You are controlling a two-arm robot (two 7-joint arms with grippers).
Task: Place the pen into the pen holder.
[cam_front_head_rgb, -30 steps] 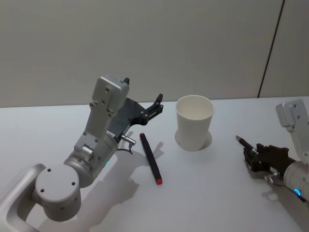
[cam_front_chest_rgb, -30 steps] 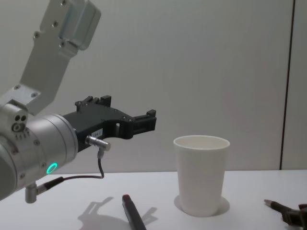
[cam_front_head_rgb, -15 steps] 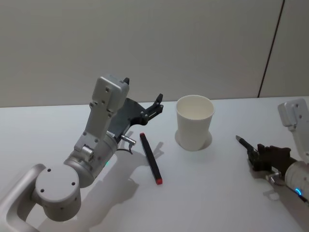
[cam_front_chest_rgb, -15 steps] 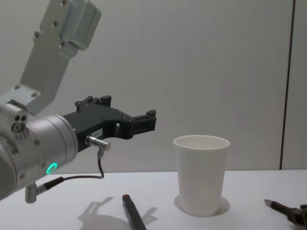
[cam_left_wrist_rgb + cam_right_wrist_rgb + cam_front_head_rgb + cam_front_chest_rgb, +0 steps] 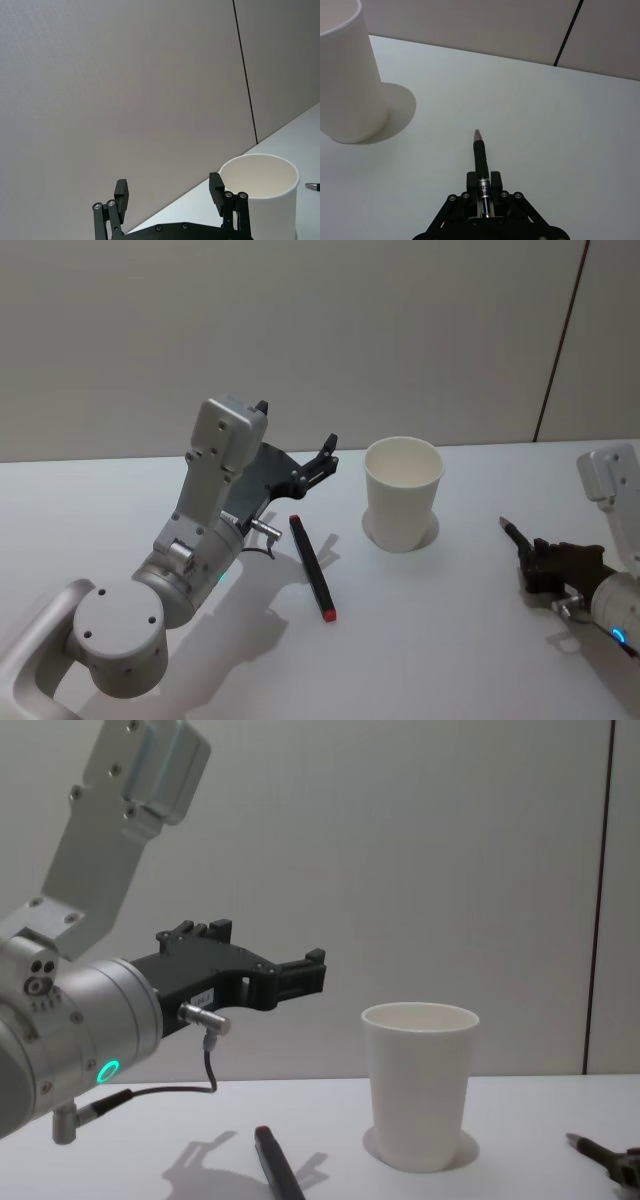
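The pen holder, a white paper cup (image 5: 403,490) (image 5: 420,1085) (image 5: 345,75) (image 5: 260,185), stands upright in the middle of the table. To its right, low over the table, my right gripper (image 5: 535,562) (image 5: 484,184) is shut on a dark pen (image 5: 514,537) (image 5: 480,150) (image 5: 588,1147) whose silver-grey tip points toward the back of the table. A second pen, black with a red end (image 5: 312,565) (image 5: 275,1165), lies flat to the left of the cup. My left gripper (image 5: 325,455) (image 5: 169,192) (image 5: 305,975) hangs open in the air above that pen, left of the cup.
The white table (image 5: 430,640) has free room in front of the cup and between the cup and my right gripper. A plain wall (image 5: 300,330) rises behind the table's back edge.
My right gripper has shifted a little to the right with the pen, away from the cup. The left arm, the cup and the lying pen have not moved.
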